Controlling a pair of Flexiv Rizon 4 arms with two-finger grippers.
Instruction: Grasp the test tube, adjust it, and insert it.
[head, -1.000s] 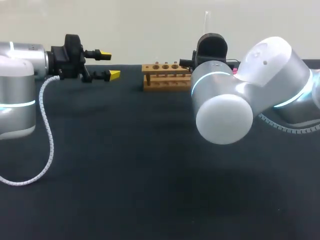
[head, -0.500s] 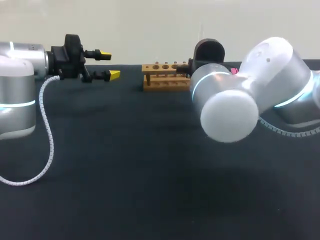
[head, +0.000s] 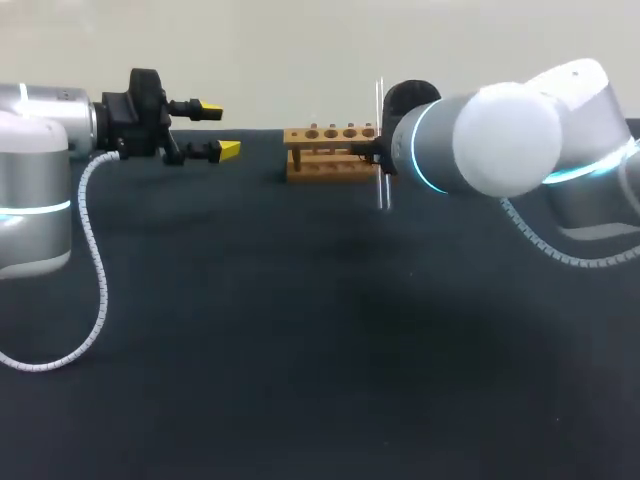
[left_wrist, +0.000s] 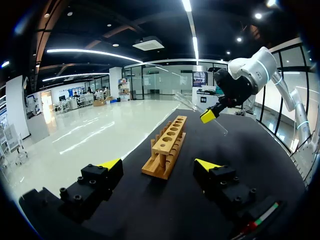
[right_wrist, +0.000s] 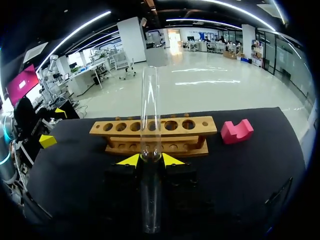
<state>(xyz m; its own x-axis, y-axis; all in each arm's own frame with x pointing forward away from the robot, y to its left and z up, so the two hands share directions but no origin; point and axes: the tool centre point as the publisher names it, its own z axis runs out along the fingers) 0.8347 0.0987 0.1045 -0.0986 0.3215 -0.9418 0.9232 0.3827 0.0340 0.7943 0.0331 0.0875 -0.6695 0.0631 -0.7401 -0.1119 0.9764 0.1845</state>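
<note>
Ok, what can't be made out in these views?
Head view: the fingers of the right gripper and the pink block, both hidden behind the right arm.
Left wrist view: the test tube, faint clear glass against the room, ends unclear.
Right wrist view: the tube's near end, dark and blurred behind the fingertips.

Obstacles: light wooden rack with round holes (head: 330, 160) at the table's far edge; pink notched block (right_wrist: 236, 131) near one end; clear glass test tube (right_wrist: 150, 100) slanted just before it; bulky grey right arm (head: 500, 140) overhanging. Passage: open black table (head: 300, 350) between left gripper (head: 219, 130) and rack.
</note>
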